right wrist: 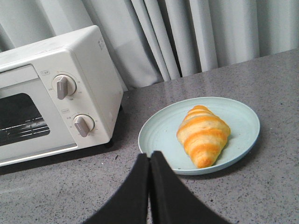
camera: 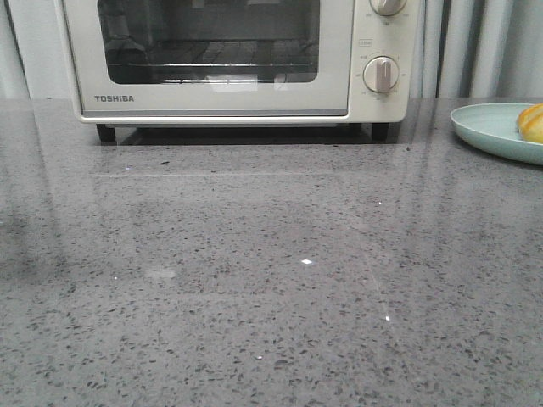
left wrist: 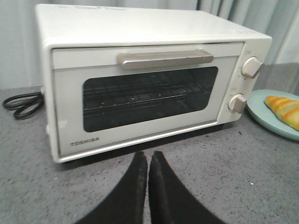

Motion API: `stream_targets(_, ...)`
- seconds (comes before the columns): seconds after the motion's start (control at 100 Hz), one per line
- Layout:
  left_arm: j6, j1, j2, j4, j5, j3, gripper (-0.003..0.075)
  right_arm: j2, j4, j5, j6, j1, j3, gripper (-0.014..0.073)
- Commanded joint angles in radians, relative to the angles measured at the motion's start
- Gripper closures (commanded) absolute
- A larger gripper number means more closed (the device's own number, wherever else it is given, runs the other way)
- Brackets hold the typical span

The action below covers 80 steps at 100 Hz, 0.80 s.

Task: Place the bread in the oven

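The cream-white Toshiba oven (camera: 229,102) stands at the back of the table with its glass door closed; it also shows in the left wrist view (left wrist: 140,88) and the right wrist view (right wrist: 51,102). The bread (right wrist: 203,134), a golden striped croissant, lies on a pale green plate (right wrist: 243,116) to the right of the oven; only its edge shows in the front view (camera: 531,121). My left gripper (left wrist: 148,156) is shut and empty, in front of the oven door. My right gripper (right wrist: 150,156) is shut and empty, just short of the plate's near rim.
A black power cord (left wrist: 21,103) lies coiled at the oven's left side. Grey curtains (right wrist: 187,37) hang behind the table. The door handle (left wrist: 164,59) runs along the door's top, and two knobs (left wrist: 252,67) sit on the oven's right.
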Motion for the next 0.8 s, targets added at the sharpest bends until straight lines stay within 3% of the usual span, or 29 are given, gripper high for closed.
stream_targets(0.0, 0.012, -0.041, 0.122, 0.032, -0.070, -0.130, 0.0741, 0.019, -0.014, -0.066, -0.009, -0.004, -0.041, 0.0641)
stream_targets(0.4, 0.012, -0.051, 0.489, 0.041, -0.059, -0.516, 0.0741, 0.019, -0.014, -0.060, -0.009, -0.004, -0.041, 0.0641)
stream_targets(0.79, 0.012, -0.051, 0.650, 0.041, -0.061, -0.646, 0.0741, 0.019, -0.014, -0.044, -0.009, -0.004, -0.041, 0.0641)
